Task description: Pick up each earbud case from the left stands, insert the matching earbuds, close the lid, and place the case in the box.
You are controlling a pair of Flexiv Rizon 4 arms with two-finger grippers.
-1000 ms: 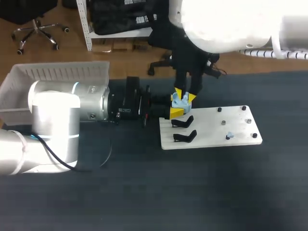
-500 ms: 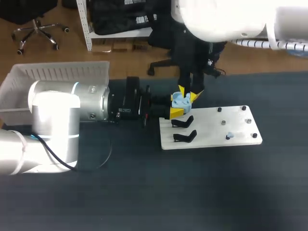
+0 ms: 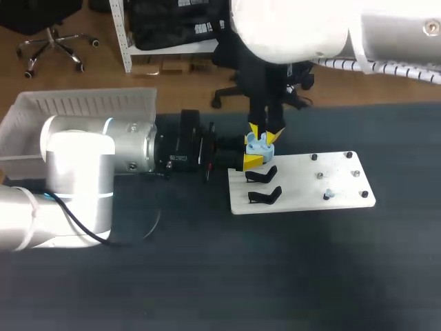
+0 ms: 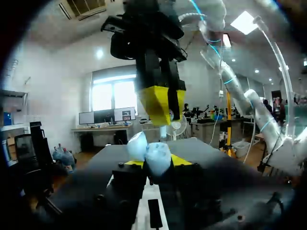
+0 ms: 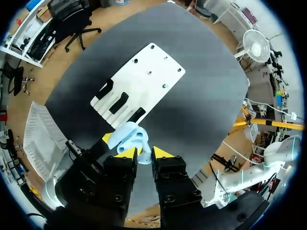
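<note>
My left gripper (image 3: 255, 153) is shut on a light blue earbud case (image 3: 260, 145) with its lid open, held just off the white board's far left corner. In the left wrist view the case (image 4: 152, 155) sits between its yellow tips. My right gripper (image 3: 266, 132) points straight down onto the open case. Its fingers (image 4: 160, 104) pinch a small pale earbud (image 5: 144, 155) right at the case (image 5: 127, 136). Another light blue earbud (image 3: 329, 195) rests on the board.
The white board (image 3: 303, 185) carries three black stands (image 3: 264, 186) on its left side and several small pegs on its right. A white basket (image 3: 83, 103) stands at the back left, behind my left arm.
My right arm has shifted slightly leftward above the case, its fingers staying at the case's opening. The left arm and the case have not moved.
</note>
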